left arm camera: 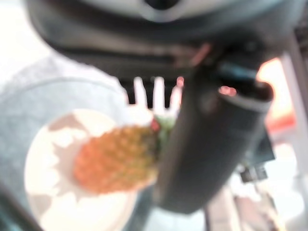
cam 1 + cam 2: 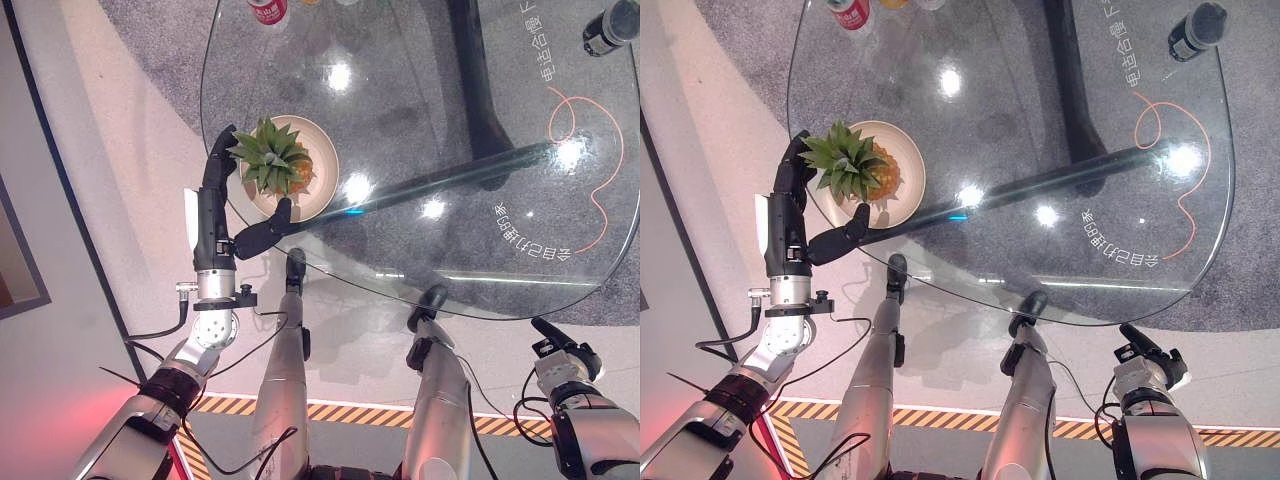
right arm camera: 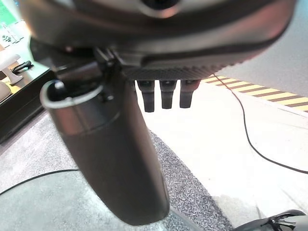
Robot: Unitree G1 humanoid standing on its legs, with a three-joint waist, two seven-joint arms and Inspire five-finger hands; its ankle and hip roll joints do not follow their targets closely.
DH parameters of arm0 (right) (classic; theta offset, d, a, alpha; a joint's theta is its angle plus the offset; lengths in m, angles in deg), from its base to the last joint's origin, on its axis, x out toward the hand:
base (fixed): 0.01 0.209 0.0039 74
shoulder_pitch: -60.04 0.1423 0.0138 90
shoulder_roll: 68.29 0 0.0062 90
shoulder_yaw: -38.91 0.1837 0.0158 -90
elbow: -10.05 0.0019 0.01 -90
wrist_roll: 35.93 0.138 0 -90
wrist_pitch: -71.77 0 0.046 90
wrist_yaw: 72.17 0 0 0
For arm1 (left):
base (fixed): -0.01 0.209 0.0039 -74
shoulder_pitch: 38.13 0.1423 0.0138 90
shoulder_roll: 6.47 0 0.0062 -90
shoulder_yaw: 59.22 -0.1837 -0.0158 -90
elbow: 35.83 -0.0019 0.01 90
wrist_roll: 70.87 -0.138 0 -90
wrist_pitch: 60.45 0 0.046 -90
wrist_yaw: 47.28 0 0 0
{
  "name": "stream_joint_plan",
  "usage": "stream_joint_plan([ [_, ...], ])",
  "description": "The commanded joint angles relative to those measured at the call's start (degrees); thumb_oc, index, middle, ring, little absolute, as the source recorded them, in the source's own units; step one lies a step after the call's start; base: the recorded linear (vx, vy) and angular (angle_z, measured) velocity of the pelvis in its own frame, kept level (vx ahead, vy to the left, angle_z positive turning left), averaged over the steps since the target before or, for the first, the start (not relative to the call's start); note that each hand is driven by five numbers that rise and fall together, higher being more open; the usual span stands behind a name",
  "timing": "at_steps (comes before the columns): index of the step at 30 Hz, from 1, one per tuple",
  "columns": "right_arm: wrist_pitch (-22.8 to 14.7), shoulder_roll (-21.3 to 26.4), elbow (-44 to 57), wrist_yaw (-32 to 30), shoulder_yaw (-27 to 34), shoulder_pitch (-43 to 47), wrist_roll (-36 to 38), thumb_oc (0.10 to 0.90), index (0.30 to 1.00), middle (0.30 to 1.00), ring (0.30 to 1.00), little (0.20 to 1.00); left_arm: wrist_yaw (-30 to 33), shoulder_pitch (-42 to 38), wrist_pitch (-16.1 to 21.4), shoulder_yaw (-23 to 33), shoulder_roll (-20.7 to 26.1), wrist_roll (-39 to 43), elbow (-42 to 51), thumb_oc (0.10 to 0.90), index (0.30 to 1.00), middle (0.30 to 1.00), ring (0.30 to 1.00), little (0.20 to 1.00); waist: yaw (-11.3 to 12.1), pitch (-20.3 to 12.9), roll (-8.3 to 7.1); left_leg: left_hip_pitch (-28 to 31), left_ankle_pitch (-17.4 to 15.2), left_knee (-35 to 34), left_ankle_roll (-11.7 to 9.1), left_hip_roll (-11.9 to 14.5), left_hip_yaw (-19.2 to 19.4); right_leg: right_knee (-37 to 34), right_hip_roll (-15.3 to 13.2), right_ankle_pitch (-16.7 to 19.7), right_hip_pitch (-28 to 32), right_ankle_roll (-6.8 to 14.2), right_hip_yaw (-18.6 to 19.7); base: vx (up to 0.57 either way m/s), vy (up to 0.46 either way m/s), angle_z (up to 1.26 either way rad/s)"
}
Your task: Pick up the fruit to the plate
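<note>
Left hand (image 2: 222, 190) reaches over the near-left edge of the glass table (image 2: 480, 250), fingers on the far-left side of the pineapple (image 2: 275, 160), thumb (image 2: 262, 232) stretched out on the near side by the rim of the plate (image 2: 322, 150). From above the fingers look loosely spread about the leafy crown rather than clenched; the thumb stands apart from the fruit. Fingertips partly hidden behind the leaves, so actual contact with the crown cannot be confirmed. Left wrist view is badly blurred: only the orange body of the fruit (image 1: 115, 163) on the pale plate (image 1: 43, 159) and the dark bulk of the thumb (image 1: 211, 144) beside it can be made out.

Pineapple lies on the cream round plate, near the table's left edge. Small fruit, orange-yellow scaly body, mostly covered from above by a spiky green crown. It lies between the fingers and thumb of the left hand.

Far edge, left: a clear bottle with a red label (image 2: 268, 10), cut off by the frame. Far right corner: a dark cylindrical object (image 2: 610, 28), also cut off; what it is cannot be told.

Right hand (image 3: 115, 159) hangs low beside the table's near-right side, over grey carpet and pale floor; fingers (image 3: 166, 94) straight, relaxed, holding nothing.
</note>
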Motion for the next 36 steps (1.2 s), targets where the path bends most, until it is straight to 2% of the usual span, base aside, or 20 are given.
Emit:
stream_joint_plan([
  [1,-0.21,5.13,-2.04,-0.54,0.33,1.92,0.46,0.8,0.9,0.9,0.9,0.9,0.74,-2.6,3.02,-0.22,0.96,-2.72,4.97,0.8,0.9,0.9,0.9,0.9,1.03,-0.61,1.89,1.43,-3.95,1.08,0.1,1.17,0.76,-4.71,2.03,7.49,0.65,0.31,-0.96,0.0,0.0,0.0],
  [4,-0.31,5.0,-2.09,-0.11,0.47,1.51,0.45,0.8,0.9,0.9,0.9,0.9,0.69,-2.16,1.82,-0.31,0.85,-1.52,4.35,0.8,0.9,0.9,0.9,0.9,1.04,-0.61,1.85,1.76,-4.05,1.03,0.12,1.17,0.77,-4.8,2.11,7.39,1.03,0.26,-0.95,0.0,0.0,0.0],
  [10,-0.73,2.99,-1.12,2.12,1.34,-1.73,-0.86,0.8,0.9,0.9,0.9,0.9,-3.69,1.55,-2.41,3.34,-1.12,8.88,-0.18,0.8,0.9,0.9,0.9,0.9,0.7,-0.61,1.26,5.6,-3.74,-0.38,-0.01,1.13,1.43,-6.65,2.59,7.92,4.79,0.54,-0.96,0.0,0.002,-0.01],
  [11,-0.75,2.58,-0.99,2.66,1.38,-2.55,-0.78,0.8,0.9,0.9,0.9,0.9,-3.76,2.37,-3.68,4.21,-1.64,10.2,-1.0,0.8,0.9,0.9,0.9,0.9,0.58,-0.61,1.17,7.14,-3.6,-1.09,-0.07,1.16,1.86,-7.41,2.59,8.07,6.28,0.7,-0.94,0.01,0.042,-0.07],
  [12,-0.04,2.28,-1.02,4.89,1.67,-4.1,-1.19,0.8,0.9,0.9,0.9,0.9,-5.95,3.6,-4.92,5.62,-2.18,14.82,-2.68,0.8,0.9,0.9,0.9,0.9,0.41,-0.61,1.09,10.05,-3.74,-2.18,-0.23,1.28,2.63,-8.32,2.45,7.96,8.92,1.0,-0.86,0.01,0.041,-0.06],
  [13,-0.01,2.29,-1.02,5.05,1.74,-4.05,-1.23,0.8,0.9,0.9,0.9,0.9,-6.28,3.5,-5.02,5.8,-2.15,15.41,-2.85,0.8,0.9,0.9,0.9,0.9,0.37,-0.61,1.08,9.88,-3.39,-2.29,-0.18,1.24,2.63,-8.65,2.45,8.39,8.87,0.95,-0.9,0.04,0.057,-0.07],
  [14,0.56,2.03,-0.91,6.06,1.92,-5.21,-1.94,0.8,0.9,0.9,0.9,0.9,-7.73,4.59,-5.79,7.48,-3.17,17.5,-5.07,0.8,0.9,0.9,0.9,0.9,0.25,-0.61,1.1,12.93,-3.66,-3.36,-0.32,1.26,3.38,-9.56,2.28,8.13,11.69,1.14,-0.76,0.01,0.072,-0.07],
  [18,2.53,-0.1,-0.34,14.64,1.47,-9.4,-4.42,0.8,0.9,0.9,0.9,0.9,-14.66,6.93,-9.67,12.95,-5.33,25.27,-12.65,0.8,0.9,0.9,0.9,0.9,-0.74,-0.99,0.94,21.7,-2.82,-6.99,-0.87,1.69,6.25,-14.09,1.8,9.28,20.82,1.53,-0.61,0.06,0.086,-0.09],
  [21,7.45,-2.76,-1.37,24.68,1.27,-15.59,-10.43,0.8,0.9,0.9,0.9,0.9,-22.57,10.19,-14.89,18.21,-6.64,28.86,-22.56,0.8,0.9,0.9,0.9,0.9,-1.88,-7.51,-0.16,27.24,-3.23,-8.71,-1.78,2.56,8.42,-18.67,2.36,9.68,28.07,1.47,-0.83,0.18,0.062,-0.06],
  [22,7.89,-2.96,-1.54,25.73,1.18,-16.04,-11.22,0.8,0.9,0.9,0.9,0.9,-22.51,10.42,-15.35,18.63,-6.71,28.69,-23.31,0.8,0.9,0.9,0.9,0.9,-2.05,-8.09,-0.26,27.35,-3.06,-8.71,-1.76,2.55,8.49,-19.16,2.4,9.99,28.46,1.36,-0.89,0.23,0.083,-0.04],
  [24,9.72,-4.01,-3.0,29.79,0.21,-19.61,-16.03,0.8,0.9,0.9,0.9,0.9,-25.3,12.39,-19.01,21.59,-6.49,29.43,-28.82,0.8,0.9,0.9,0.9,0.9,-3.09,-12.43,-0.9,30.47,-3.12,-8.71,-2.0,2.99,9.5,-20.77,2.78,10.21,32.08,1.05,-0.47,0.23,0.07,-0.07],
  [25,9.83,-4.09,-3.14,29.95,0.24,-19.88,-16.29,0.8,0.9,0.9,0.9,0.9,-25.46,12.61,-19.25,21.79,-6.47,29.34,-29.22,0.8,0.9,0.9,0.9,0.9,-3.13,-12.71,-0.94,30.76,-3.18,-8.71,-2.04,3.05,9.59,-20.92,2.83,10.22,32.44,1.04,-0.47,0.21,0.039,-0.16],
  [27,11.22,-5.8,-5.34,31.26,0.61,-23.44,-21.24,0.8,0.9,0.9,0.9,0.9,-29.13,15.33,-21.82,24.25,-7.9,28.6,-34.34,0.8,0.9,0.9,0.9,0.9,-3.73,-17.2,-0.99,34.02,-3.68,-8.71,-2.06,3.54,10.67,-22.31,3.25,10.19,36.2,0.8,-0.52,0.35,0.056,-0.15],
  [29,10.87,-6.79,-6.02,29.32,0.81,-25.24,-23.04,0.8,0.9,0.9,0.9,0.9,-30.79,16.74,-22.25,25.04,-8.49,27.94,-36.29,0.8,0.9,0.9,0.9,0.9,-3.94,-19.25,-0.93,35.64,-4.1,-8.71,-2.05,3.48,10.98,-22.84,3.58,9.94,38.14,0.67,-0.5,0.35,0.047,-0.12],
  [30,10.91,-7.38,-6.93,27.48,1.51,-26.76,-24.94,0.8,0.9,0.9,0.9,0.9,-32.41,18.1,-23.75,25.91,-8.96,27.11,-38.38,0.8,0.9,0.9,0.9,0.9,-4.14,-21.3,-0.86,37.28,-4.72,-8.71,-1.94,3.68,11.49,-22.65,3.79,9.18,39.78,0.47,-0.53,0.25,0.024,-0.12],
  [31,10.89,-7.47,-6.97,27.37,1.59,-26.99,-25.32,0.8,0.9,0.9,0.9,0.9,-32.48,18.27,-23.98,25.95,-9.0,26.92,-38.57,0.8,0.9,0.9,0.9,0.9,-4.16,-21.44,-0.85,37.53,-4.81,-8.71,-1.95,3.72,11.53,-22.64,3.84,9.08,40.03,0.45,-0.53,0.28,0.035,-0.1],
  [33,11.42,-8.54,-7.73,26.76,1.63,-28.53,-30.25,0.8,0.9,0.9,0.9,0.9,-35.75,19.98,-27.98,26.69,-8.95,24.02,-41.66,0.8,0.9,0.9,0.9,0.9,-4.49,-23.61,-0.79,39.68,-5.88,-8.71,-1.61,3.52,11.9,-22.6,4.29,8.01,42.05,0.18,-0.21,0.19,0.039,-0.08],
  [34,11.43,-8.56,-7.7,26.75,1.63,-28.57,-30.27,0.8,0.9,0.9,0.9,0.9,-35.76,20.0,-28.01,26.7,-8.94,24.0,-41.64,0.8,0.9,0.9,0.9,0.9,-4.49,-23.57,-0.8,39.76,-5.91,-8.71,-1.61,3.52,11.92,-22.63,4.29,8.0,42.14,0.19,-0.21,0.15,0.04,-0.04],
  [36,11.97,-9.3,-7.69,26.77,0.39,-29.1,-35.78,0.8,0.9,0.9,0.9,0.9,-39.15,20.93,-34.7,26.56,-9.01,19.35,-44.82,0.8,0.9,0.9,0.9,0.9,-4.98,-24.92,-1.0,41.56,-6.75,-8.71,-1.36,3.62,12.76,-22.98,4.5,7.56,43.74,0.2,0.03,0.1,0.036,-0.07],
])
